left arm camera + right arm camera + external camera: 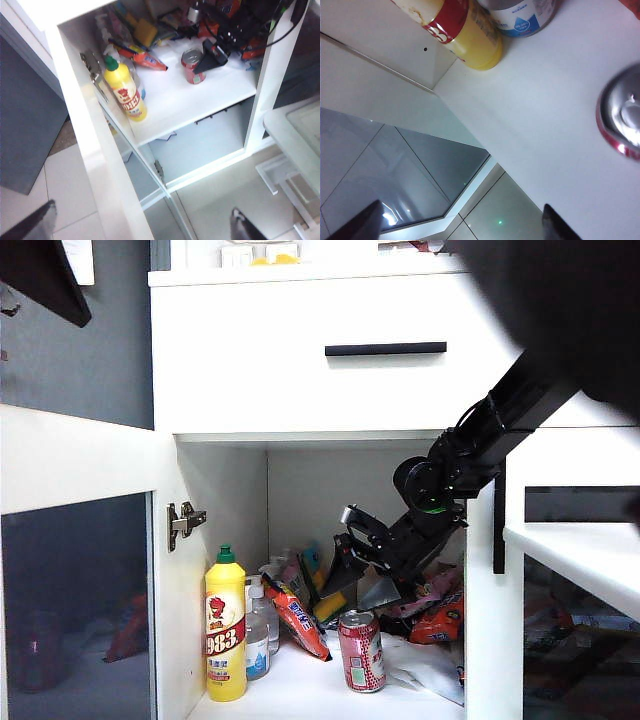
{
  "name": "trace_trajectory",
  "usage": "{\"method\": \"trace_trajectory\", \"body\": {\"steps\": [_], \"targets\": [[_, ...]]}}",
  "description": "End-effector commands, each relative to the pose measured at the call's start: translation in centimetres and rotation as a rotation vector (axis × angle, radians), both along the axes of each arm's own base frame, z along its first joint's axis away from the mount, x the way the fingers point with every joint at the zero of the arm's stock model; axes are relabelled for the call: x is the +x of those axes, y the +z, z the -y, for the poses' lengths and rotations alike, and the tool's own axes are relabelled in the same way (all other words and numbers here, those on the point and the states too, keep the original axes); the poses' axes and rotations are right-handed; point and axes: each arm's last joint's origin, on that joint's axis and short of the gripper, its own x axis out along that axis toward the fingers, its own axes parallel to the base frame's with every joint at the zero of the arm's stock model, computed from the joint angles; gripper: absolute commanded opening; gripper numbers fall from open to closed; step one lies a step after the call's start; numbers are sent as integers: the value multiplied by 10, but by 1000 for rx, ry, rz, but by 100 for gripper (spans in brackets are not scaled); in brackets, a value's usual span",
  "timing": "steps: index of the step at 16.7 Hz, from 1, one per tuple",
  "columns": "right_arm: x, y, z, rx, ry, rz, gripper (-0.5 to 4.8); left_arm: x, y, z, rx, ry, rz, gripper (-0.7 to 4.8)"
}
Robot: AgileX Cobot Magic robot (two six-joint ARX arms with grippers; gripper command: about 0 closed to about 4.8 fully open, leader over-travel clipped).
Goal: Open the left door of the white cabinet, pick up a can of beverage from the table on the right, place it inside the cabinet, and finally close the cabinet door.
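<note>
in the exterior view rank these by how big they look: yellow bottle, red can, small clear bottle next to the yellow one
1. yellow bottle, clearly tallest.
2. red can, shorter but wide.
3. small clear bottle, partly hidden behind the yellow one, so its full size is unsure; it also stands slightly further back.

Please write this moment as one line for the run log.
left door: open | can of beverage: upright on cabinet shelf | right gripper: open above can | left gripper: open, outside

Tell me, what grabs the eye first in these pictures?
A black robot arm reaches into the white cabinet, its right gripper open just above a red can of beverage standing on the shelf. The left door hangs wide open, and a yellow bottle stands at the shelf's left edge.
</note>
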Motion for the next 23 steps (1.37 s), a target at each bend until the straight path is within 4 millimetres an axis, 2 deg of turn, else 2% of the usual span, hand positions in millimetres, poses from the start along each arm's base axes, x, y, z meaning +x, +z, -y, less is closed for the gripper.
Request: {"method": "trace_trajectory", "body": {"steps": [1, 6, 8, 9, 10, 12, 13, 17, 19, 23], "targets": [[3, 4, 7, 5, -9, 18, 404, 1, 3, 0, -27, 6, 23, 475], [2, 4, 5, -2, -10, 17, 404, 0, 3, 0, -21, 7, 23, 475], [-1, 12, -12, -75, -41, 68, 399, 0, 3, 0, -17, 10, 20, 475], [-3, 12, -23, -178, -55, 130, 358, 0, 3, 0, -18, 10, 21, 475], [-4, 14, -30, -197, -82, 158, 317, 0, 3, 0, -21, 10, 25, 475], [-5, 15, -37, -220, -91, 175, 195, 0, 4, 0, -23, 12, 31, 475], [-6, 17, -38, -230, -98, 181, 183, 0, 4, -1, -19, 24, 37, 475], [-12, 30, -56, -394, -210, 263, 174, -1, 5, -2, -18, 39, 47, 475], [-14, 39, -66, -400, -224, 322, 170, 0, 6, -2, -25, 43, 61, 475], [-18, 42, -84, -386, -223, 385, 170, 0, 6, -2, -24, 46, 62, 475]]}}
